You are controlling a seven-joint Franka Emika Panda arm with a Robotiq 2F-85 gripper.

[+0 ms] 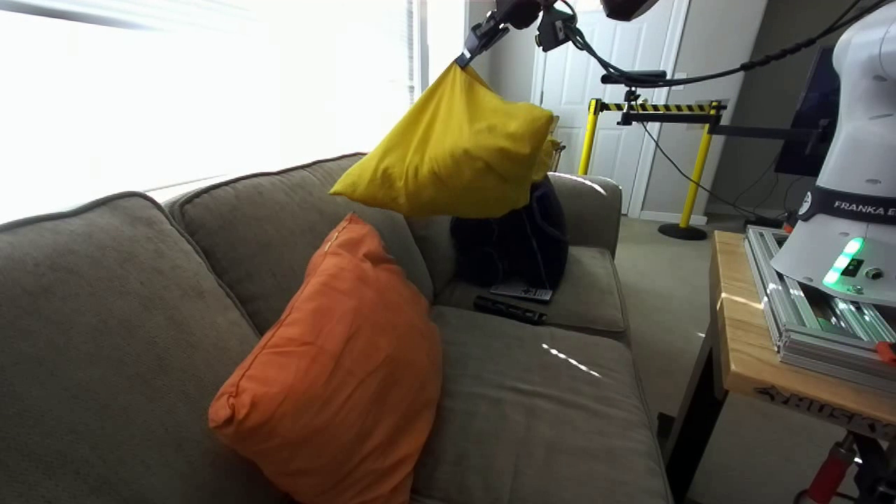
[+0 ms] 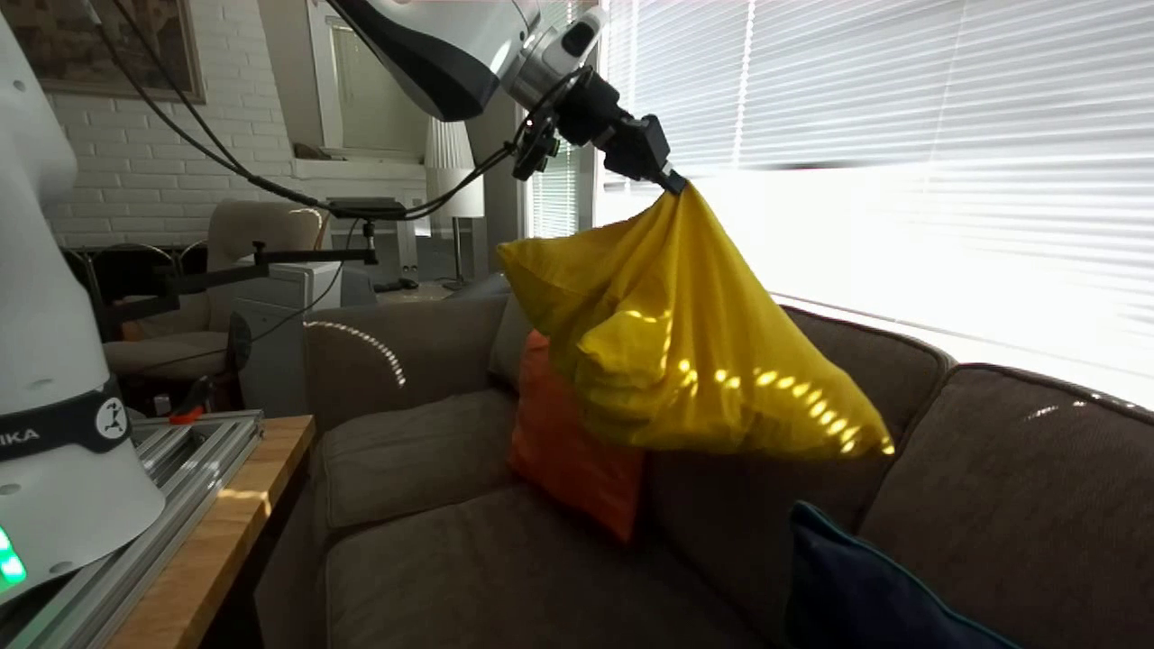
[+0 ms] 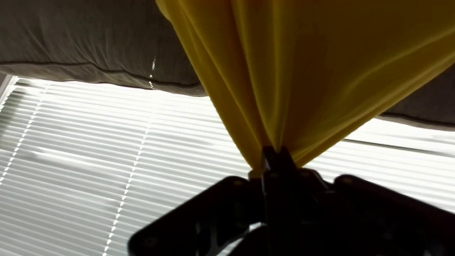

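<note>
above the drab fabric couch (image 1: 546,406), the pincer (image 2: 674,182) clamps a sagging yellow cloth pillow (image 1: 448,154) into tight pleats.

Arm (image 2: 478,38) raised, hand (image 2: 674,182) slanting down — clamped

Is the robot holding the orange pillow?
No, in an exterior view its gripper pinches the yellow throw pillow, while the orange throw pillow rests on the sofa.

Plump yellow cloth pillow (image 1: 448,154): matt, smooth, creased. Squarish orange cloth pillow (image 1: 343,371): matt, wrinkled. Long grey-brown fabric sofa (image 1: 539,420): matt, slightly rough. Flat tan wooden tabletop (image 1: 750,339): smooth. Straight silver metal rails (image 1: 826,346): glossy. White rounded plastic-looking arm shell (image 1: 864,140): smooth, satin.
</note>
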